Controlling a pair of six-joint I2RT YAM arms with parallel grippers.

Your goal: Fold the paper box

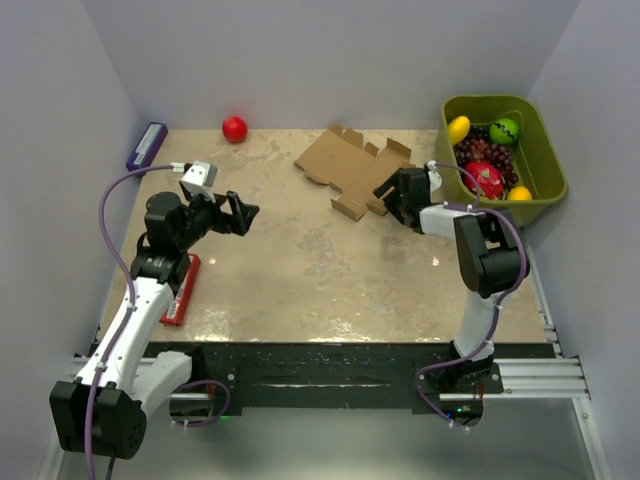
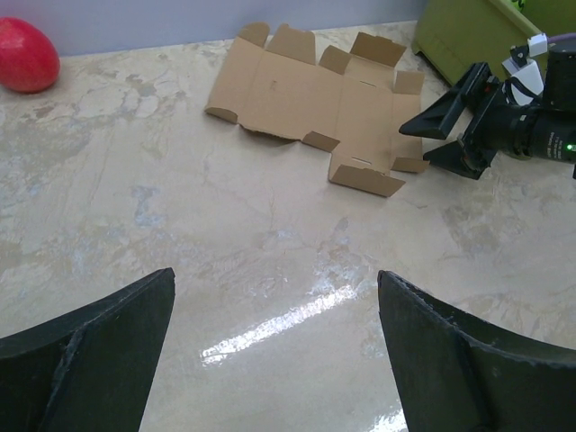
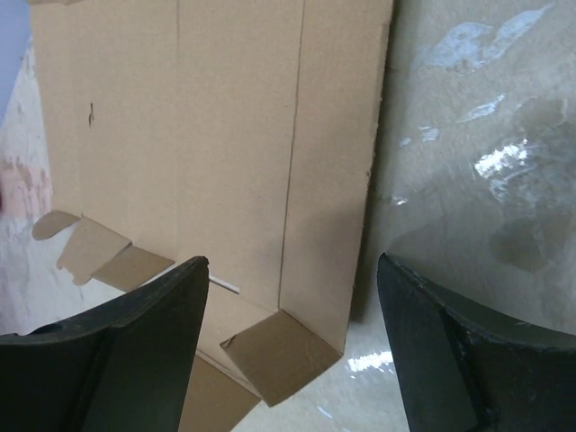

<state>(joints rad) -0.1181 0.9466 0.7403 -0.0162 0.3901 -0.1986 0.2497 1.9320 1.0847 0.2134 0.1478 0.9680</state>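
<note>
Flat paper box (image 1: pixel 350 168) just beside right pincer (image 1: pixel 386 200)

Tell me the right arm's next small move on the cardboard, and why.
Probably ease the right gripper down and close on the side flap of the cardboard sheet to lift it. The sheet lies flat and unfolded, and the open gripper straddles that flap's edge.

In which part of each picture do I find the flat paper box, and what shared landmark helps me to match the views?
Top external: the paper box lies far centre, slightly right.
Left wrist: top centre.
Right wrist: it fills the upper left.
Shared landmark: the right hand, at the box's edge in every view.
</note>
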